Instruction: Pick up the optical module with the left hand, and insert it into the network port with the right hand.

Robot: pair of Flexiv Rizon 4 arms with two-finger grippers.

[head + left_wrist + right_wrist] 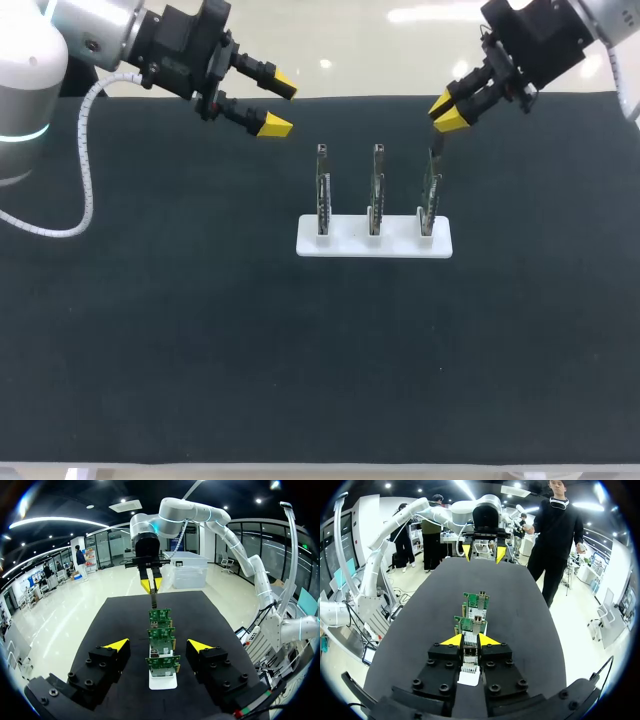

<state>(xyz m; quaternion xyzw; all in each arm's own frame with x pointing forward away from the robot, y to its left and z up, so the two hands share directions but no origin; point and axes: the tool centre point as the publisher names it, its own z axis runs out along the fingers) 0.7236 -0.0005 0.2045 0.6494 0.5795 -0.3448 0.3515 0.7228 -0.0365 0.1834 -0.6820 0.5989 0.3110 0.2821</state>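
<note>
The optical module [436,146], a small dark metal piece, hangs from my right gripper [447,112], which is shut on it just above the top edge of the rightmost circuit board [431,192]. In the right wrist view the module [469,653] sits clamped between the yellow-tipped fingers, with the nearest board [465,626] directly ahead. My left gripper [280,105] hovers open and empty at the back left, away from the boards. In the left wrist view the row of boards [161,645] stands ahead of the left gripper, with the right gripper [151,584] and module [153,600] behind them.
A white stand [374,241] at the table's middle holds three upright green boards in a row; the other two are the left board [323,190] and the middle board [376,190]. Black matting [200,350] covers the table around it.
</note>
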